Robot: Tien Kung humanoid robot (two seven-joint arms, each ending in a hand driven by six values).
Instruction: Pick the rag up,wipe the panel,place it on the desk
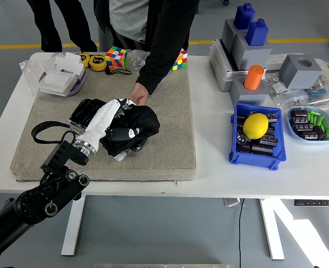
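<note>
Black cloth, soft and bunched into rumpled folds with a small white mark on it, the rag [133,129] lies over the right part of the panel [87,111], a flat glossy black slab whose uncovered left end shows beside it. Both sit on a coarse beige felt mat [170,134] that covers the left half of the white table [214,167]. The left hand [113,114], white-shelled on a black arm, lies on the rag's left side with its fingers pressed into the folds, gripping the cloth. A small white connector [119,156] lies on the mat just below the rag.

From the far side a person's hand [137,97] in a black sleeve touches the panel's far edge, right beside the rag. Behind it stand two bright cube puzzles [116,57], yellow tape rolls [99,63] and a white box [58,81] on a lilac tray.

Well apart to the right, a smooth yellow lemon-shaped object [256,125] rests in a blue plastic bin [239,153], near an orange cylinder [253,77] and grey blocks topped by blue bottles [257,32].
</note>
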